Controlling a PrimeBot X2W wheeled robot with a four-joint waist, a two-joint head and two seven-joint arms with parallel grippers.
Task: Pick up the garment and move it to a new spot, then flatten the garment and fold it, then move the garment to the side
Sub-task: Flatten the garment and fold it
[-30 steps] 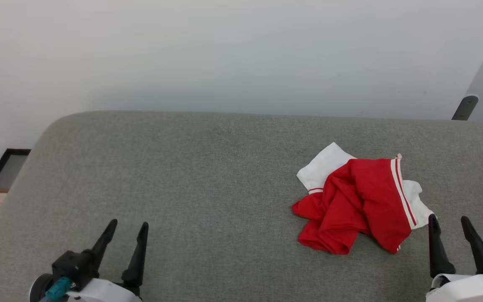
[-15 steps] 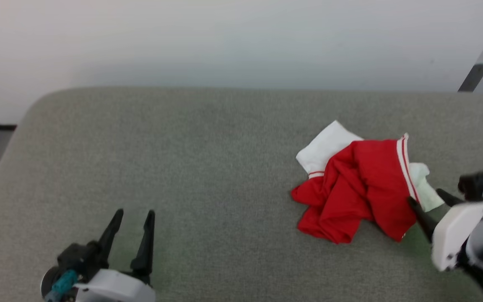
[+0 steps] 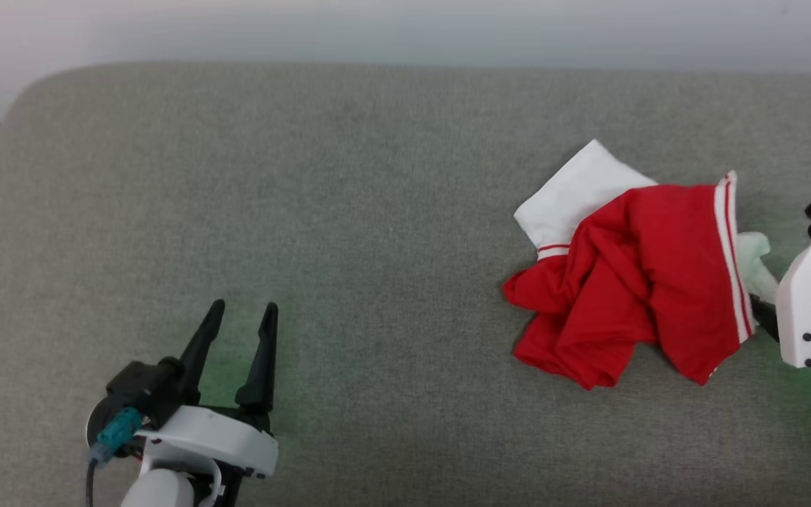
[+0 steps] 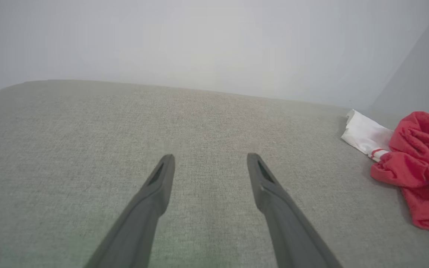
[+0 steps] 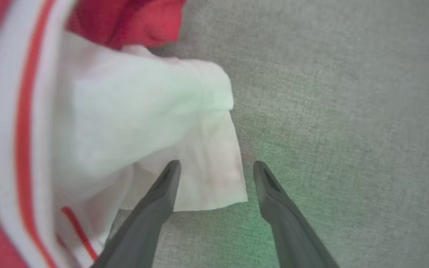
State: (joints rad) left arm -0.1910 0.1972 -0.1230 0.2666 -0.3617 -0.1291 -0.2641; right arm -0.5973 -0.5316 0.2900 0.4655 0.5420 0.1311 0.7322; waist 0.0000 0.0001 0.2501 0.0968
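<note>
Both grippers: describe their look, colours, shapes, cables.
Left gripper: two long, tapered dark fingers on a black base, white wrist shell, teal connector with a grey cable. Right gripper: the same dark fingers, white shell with small dark screw holes.

On the bench [image 3: 377, 211], right of centre: garment [image 3: 631, 282]. Near left of the bench: left gripper [image 3: 244, 306], well apart from the garment. At the garment's right edge: right gripper [image 5: 216, 163], a sleeve corner [image 5: 203, 175] lying between its fingers [image 5: 162, 193].
</note>
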